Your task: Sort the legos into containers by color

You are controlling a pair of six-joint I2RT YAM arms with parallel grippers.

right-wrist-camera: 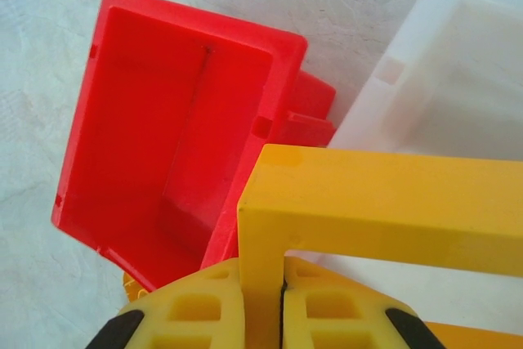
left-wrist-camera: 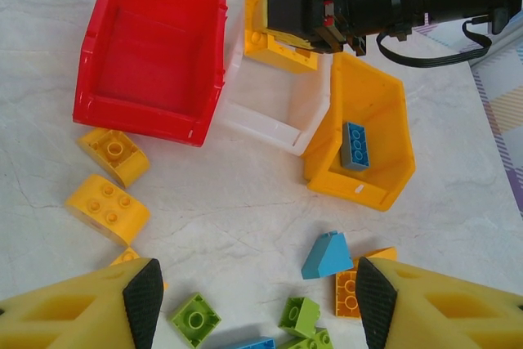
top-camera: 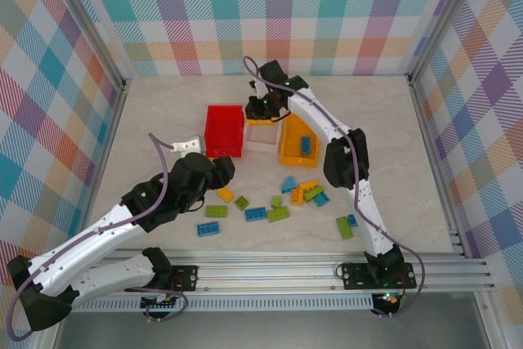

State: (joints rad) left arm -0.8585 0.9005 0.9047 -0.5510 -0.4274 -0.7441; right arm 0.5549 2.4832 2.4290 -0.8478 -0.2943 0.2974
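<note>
Right gripper [right-wrist-camera: 282,316] clamps one bar of the yellow rectangular plastic frame [right-wrist-camera: 392,202], twelve o'clock: light, rigid, slick, I judge. Left gripper [left-wrist-camera: 257,296] spread.

Three bins [top-camera: 224,151], one yellow frame [right-wrist-camera: 384,202], about six blue bricks [top-camera: 256,213], six green bricks [top-camera: 278,213] and several yellow bricks [left-wrist-camera: 106,206].

I can read no word, number, brand or sign here. The studs on the legos [left-wrist-camera: 108,208] are too small and blurred for me to make out any lettering on them.
</note>
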